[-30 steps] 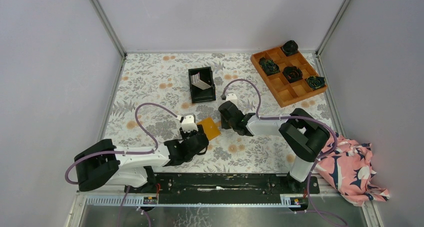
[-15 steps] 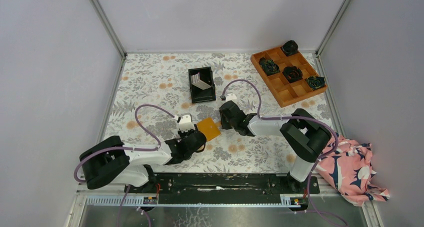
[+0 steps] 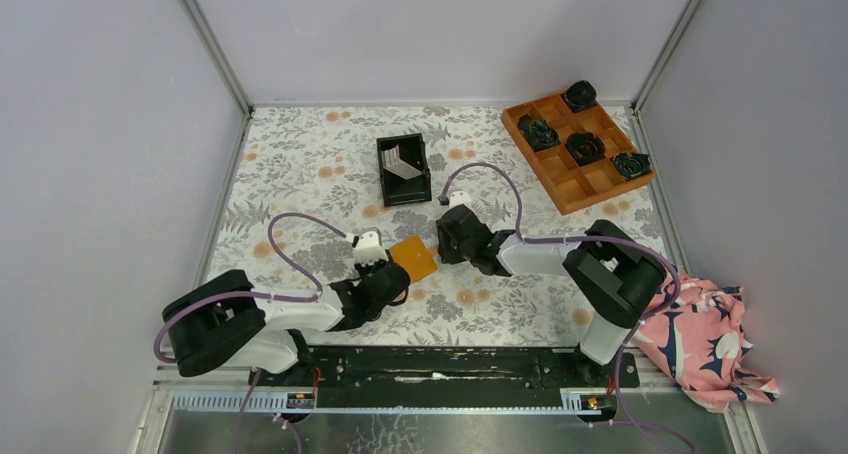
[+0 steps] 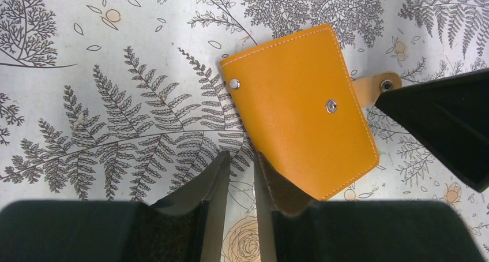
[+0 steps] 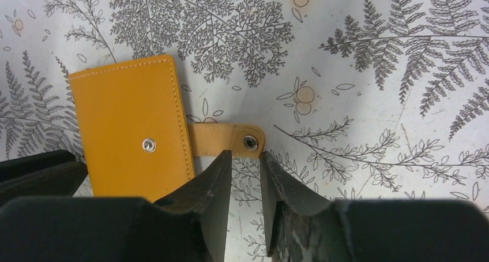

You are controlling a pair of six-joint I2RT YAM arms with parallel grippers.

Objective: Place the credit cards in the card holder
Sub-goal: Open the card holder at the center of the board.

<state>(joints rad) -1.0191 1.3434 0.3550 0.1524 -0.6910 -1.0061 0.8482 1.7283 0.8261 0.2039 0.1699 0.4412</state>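
Note:
The card holder (image 3: 413, 258) lies shut on the flowered table, orange side up, its strap tab (image 5: 228, 140) unsnapped. My left gripper (image 3: 391, 272) is at the holder's near-left corner; its jaws are narrowly open with only table between them, and the right fingertip (image 4: 271, 175) touches the holder's edge (image 4: 300, 106). My right gripper (image 3: 446, 242) is low at the holder's right side, jaws narrowly open and empty, tips (image 5: 245, 161) at the tab. The credit cards (image 3: 402, 160), pale and silvery, stand in the black bin (image 3: 388, 179) farther back.
An orange compartment tray (image 3: 573, 195) with dark rosettes sits at the back right. A pink flowered cloth (image 3: 700, 336) lies off the table's right edge. Grey walls enclose the table on three sides.
My left gripper's jaws have narrowed a good deal and it has slid up to the card holder's corner. My right gripper has edged left toward the tab.

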